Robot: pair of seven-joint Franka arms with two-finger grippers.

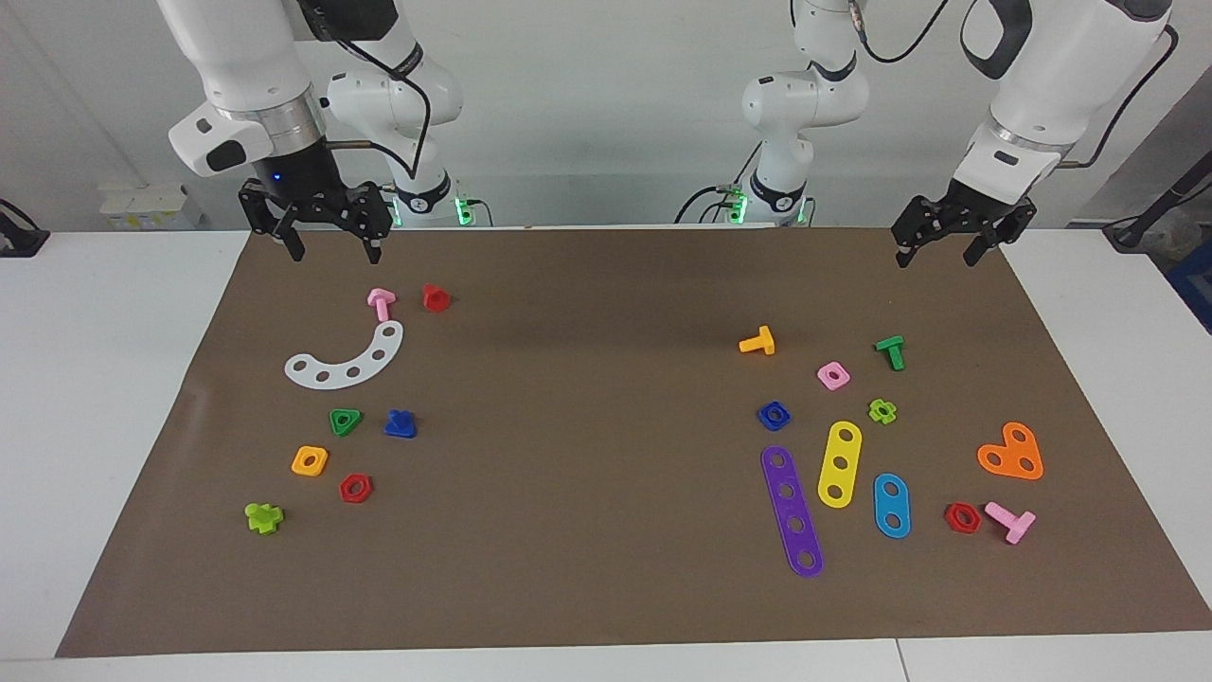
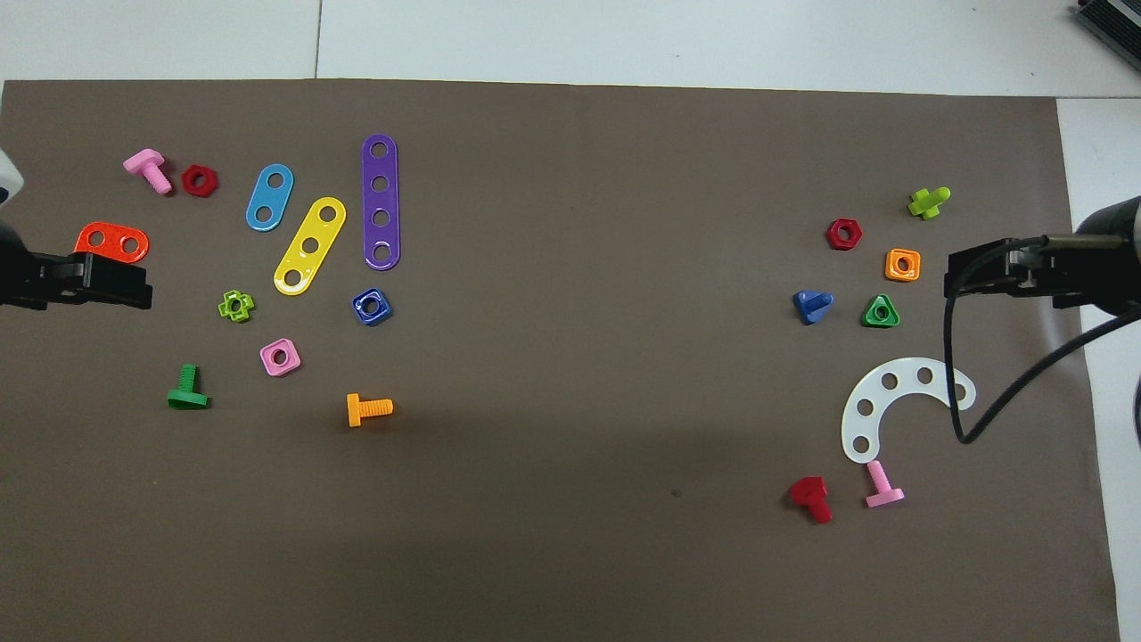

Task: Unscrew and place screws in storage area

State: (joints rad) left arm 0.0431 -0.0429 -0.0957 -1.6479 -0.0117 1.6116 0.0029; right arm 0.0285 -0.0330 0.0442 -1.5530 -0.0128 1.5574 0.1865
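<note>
The dark blue bolt with a triangular head lies loose on the brown paper mat toward the right arm's end. Its dark blue holed nut lies apart from it, toward the left arm's end of the mat. My right gripper hangs open and empty over the mat's right end, about midway between its front and back edges, well away from the bolt. My left gripper hangs open and empty over the mat's left end, about midway between its front and back edges.
A green triangular nut lies beside the blue bolt, with a white curved strip, a pink bolt and a red bolt nearer the robots. Purple and yellow strips lie by the blue nut.
</note>
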